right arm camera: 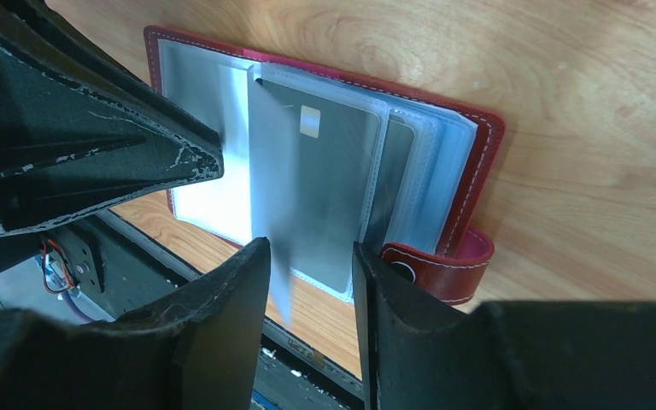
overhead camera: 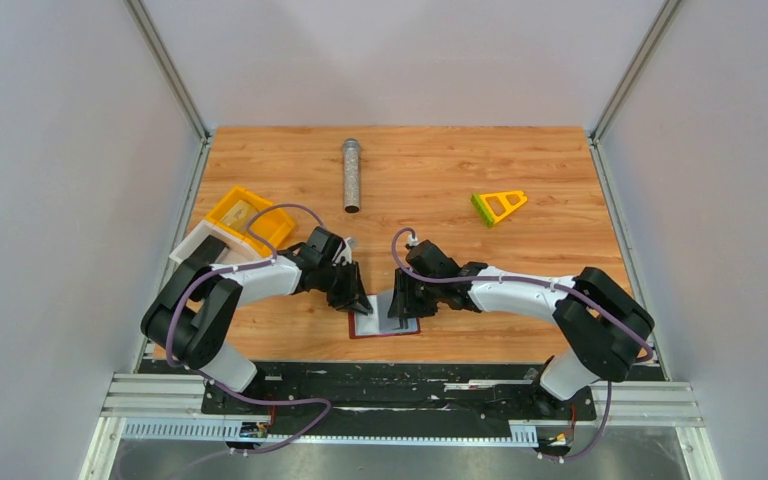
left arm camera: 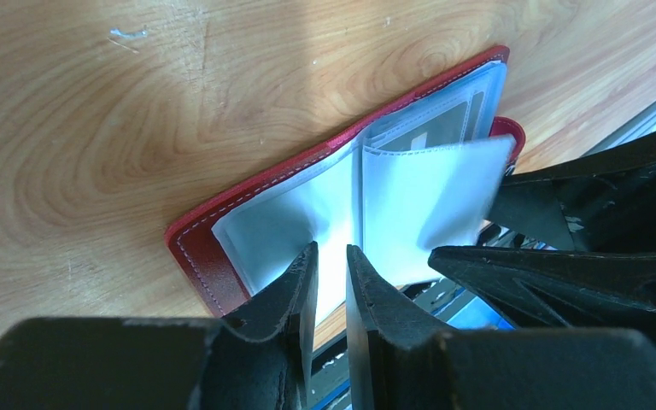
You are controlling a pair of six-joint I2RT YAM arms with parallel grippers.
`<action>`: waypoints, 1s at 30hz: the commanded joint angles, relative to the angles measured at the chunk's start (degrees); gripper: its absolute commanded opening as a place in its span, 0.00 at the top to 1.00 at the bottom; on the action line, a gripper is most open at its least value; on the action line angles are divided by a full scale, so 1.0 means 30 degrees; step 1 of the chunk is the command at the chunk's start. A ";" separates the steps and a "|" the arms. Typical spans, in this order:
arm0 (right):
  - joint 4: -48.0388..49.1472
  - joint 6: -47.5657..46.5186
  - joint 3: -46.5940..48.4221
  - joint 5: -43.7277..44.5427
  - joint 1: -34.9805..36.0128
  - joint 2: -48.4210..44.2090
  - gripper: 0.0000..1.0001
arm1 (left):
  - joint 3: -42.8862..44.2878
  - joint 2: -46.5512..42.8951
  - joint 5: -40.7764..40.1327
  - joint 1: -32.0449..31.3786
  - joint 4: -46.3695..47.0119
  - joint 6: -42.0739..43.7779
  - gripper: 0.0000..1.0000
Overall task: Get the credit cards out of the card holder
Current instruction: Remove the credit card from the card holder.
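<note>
On the bench [overhead camera: 440,170] we see the card holder [overhead camera: 380,325] open, a grey card [right arm camera: 325,188] in its sleeve; left claw [left arm camera: 331,254] and right claw [right arm camera: 307,249] stand apart.

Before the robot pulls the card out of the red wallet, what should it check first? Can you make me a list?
1. Dark-red folding card holder lies open on the wooden table: ok.
2. Left gripper pressing the holder's clear plastic pockets down: cannot tell.
3. Dark grey flat card sits between the fingers of the right gripper: ok.
4. Right jaws closed on that card: not ok, they stand apart.
5. Card already free of its pocket: cannot tell.
</note>
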 commanded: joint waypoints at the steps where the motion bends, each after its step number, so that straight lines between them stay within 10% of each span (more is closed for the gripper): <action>1: 0.0719 0.0088 0.0427 -0.0270 -0.0047 0.0401 0.59 | -0.0216 -0.0614 0.0157 -0.0082 0.0528 -0.0087 0.74; 30: 0.2625 -0.0556 0.1112 -0.2520 -0.0047 -0.0187 0.59 | -0.0313 -0.1014 0.0256 -0.0081 0.0546 -0.0308 0.73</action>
